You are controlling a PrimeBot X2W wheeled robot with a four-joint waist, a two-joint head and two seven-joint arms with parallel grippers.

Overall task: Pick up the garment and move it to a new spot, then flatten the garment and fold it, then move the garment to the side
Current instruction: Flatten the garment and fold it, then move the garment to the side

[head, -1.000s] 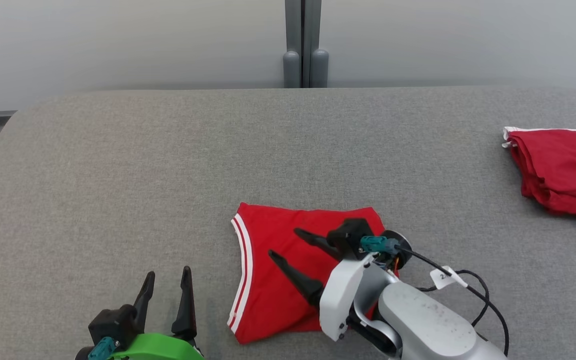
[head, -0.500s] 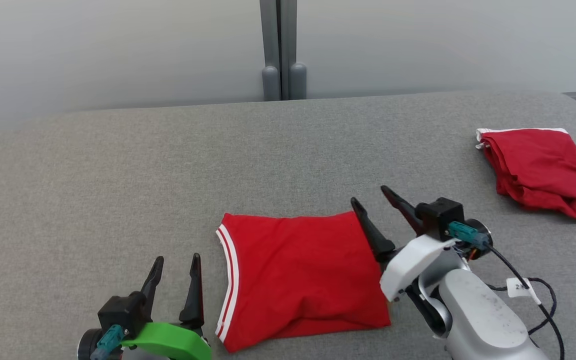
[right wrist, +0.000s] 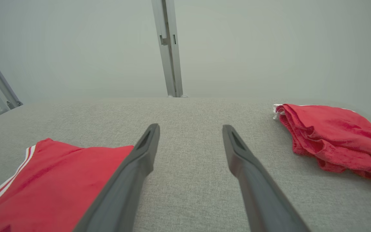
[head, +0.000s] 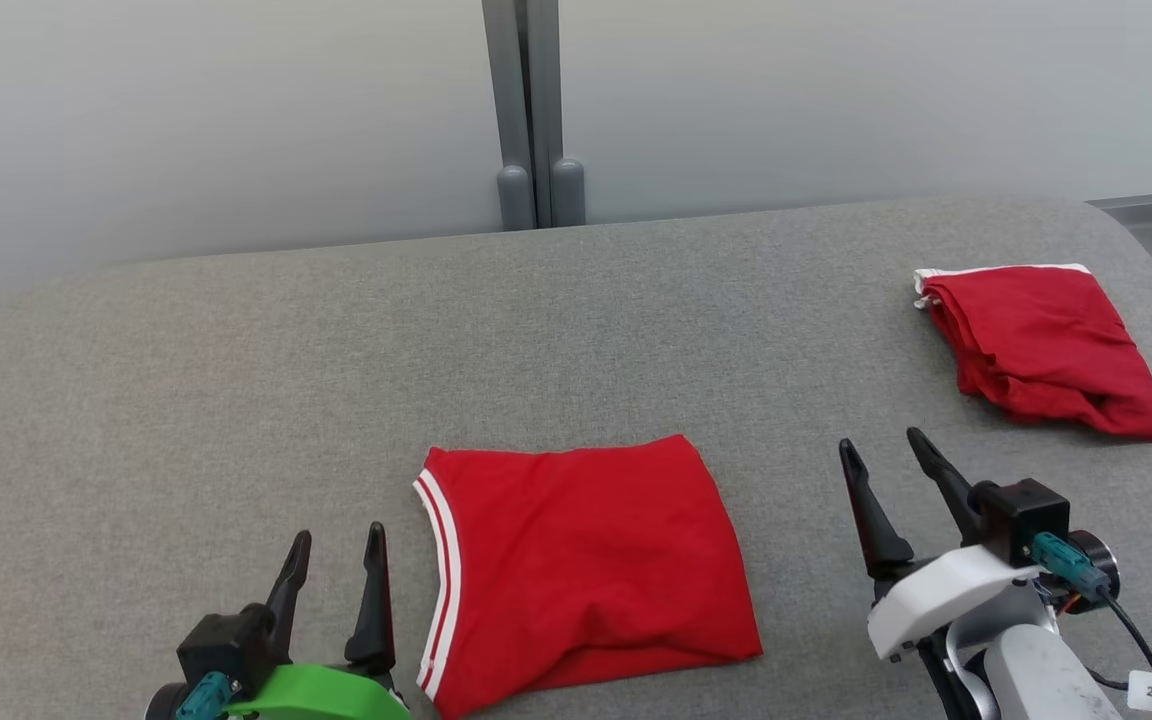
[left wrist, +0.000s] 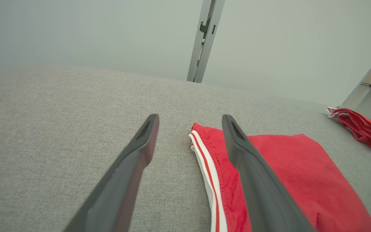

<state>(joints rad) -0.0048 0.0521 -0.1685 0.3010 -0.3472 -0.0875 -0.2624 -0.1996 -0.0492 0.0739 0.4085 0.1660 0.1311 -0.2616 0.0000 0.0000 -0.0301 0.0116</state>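
Observation:
A red garment (head: 576, 565) with white stripes along its left edge lies folded flat on the grey padded table (head: 336, 350), near the front middle. It also appears in the left wrist view (left wrist: 285, 174) and the right wrist view (right wrist: 53, 183). My left gripper (head: 336, 545) stands open just left of the striped edge, nothing between its fingers. My right gripper (head: 883, 450) stands open to the right of the garment, apart from it and empty.
A second red garment (head: 1036, 345) with white trim lies bunched at the table's back right, also seen in the right wrist view (right wrist: 333, 138). A grey post (head: 526, 110) rises behind the table against a pale wall.
My right gripper has drawn back off the red garment to its right side, leaving it flat. The head camera has shifted, so the whole scene sits further left. The left gripper stays put.

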